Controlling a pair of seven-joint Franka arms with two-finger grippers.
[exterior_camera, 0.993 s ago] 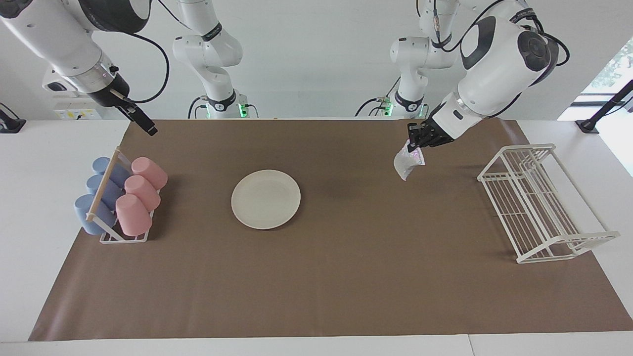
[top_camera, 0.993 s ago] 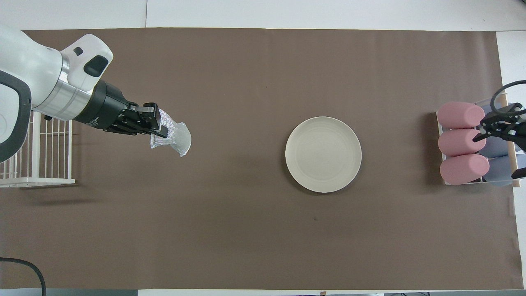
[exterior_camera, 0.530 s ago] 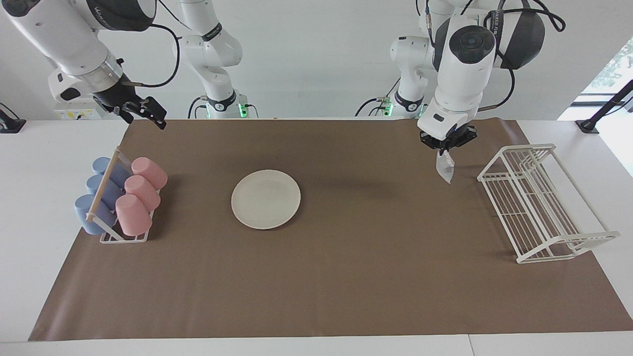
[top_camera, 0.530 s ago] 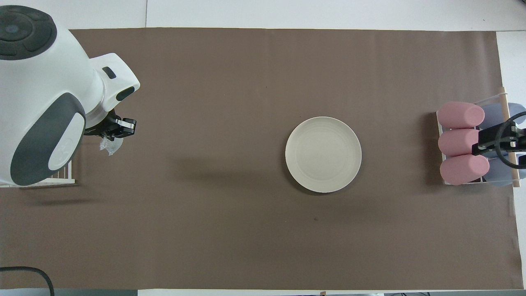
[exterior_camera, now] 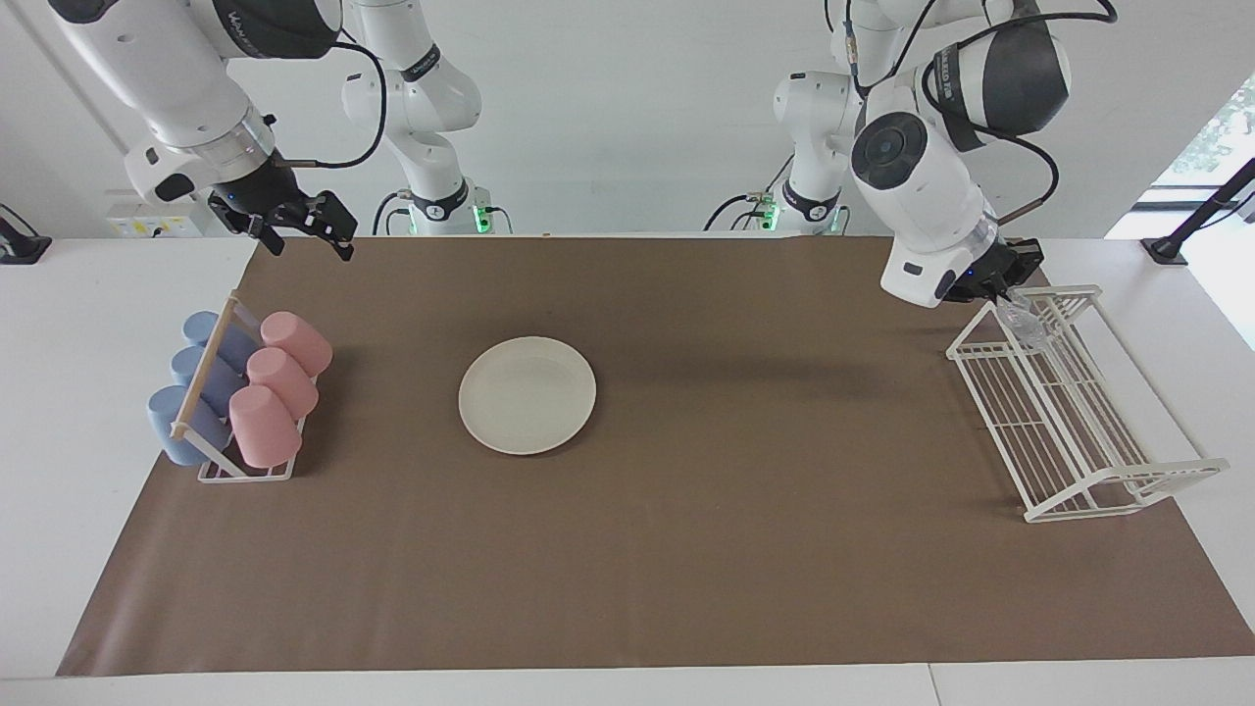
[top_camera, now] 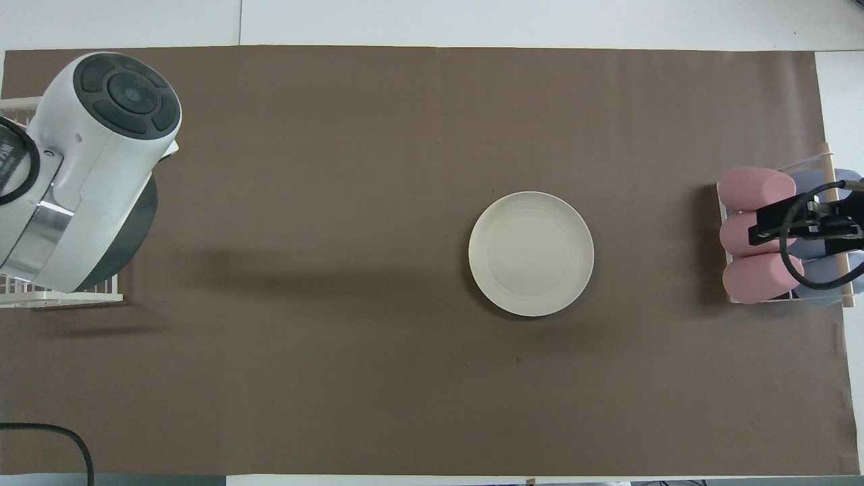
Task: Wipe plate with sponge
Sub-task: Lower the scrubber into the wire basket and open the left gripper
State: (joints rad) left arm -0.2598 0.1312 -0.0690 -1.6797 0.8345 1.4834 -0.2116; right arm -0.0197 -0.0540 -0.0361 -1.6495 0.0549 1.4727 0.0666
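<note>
Meanwhile the left gripper (exterior_camera: 1002,284) hung over the white wire rack (exterior_camera: 1074,412) at its own end of the table, fingers pinched tight on the silvery sponge (exterior_camera: 1020,319) — dangling among the rack's top bars. Mid-table lay the cream plate (exterior_camera: 527,394), bare. Over the cup rack (exterior_camera: 235,471) waited the right gripper (exterior_camera: 306,232) — fingers spread wide, nothing held.

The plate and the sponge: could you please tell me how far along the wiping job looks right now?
Whether the plate has been wiped cannot be read from its surface; it lies bare on the brown mat. In hand: the left gripper is shut on the sponge, over the white wire rack, away from the plate. The right gripper hangs open above the mat's edge near the cup rack. Any wiping left needs the sponge carried to the plate.
</note>
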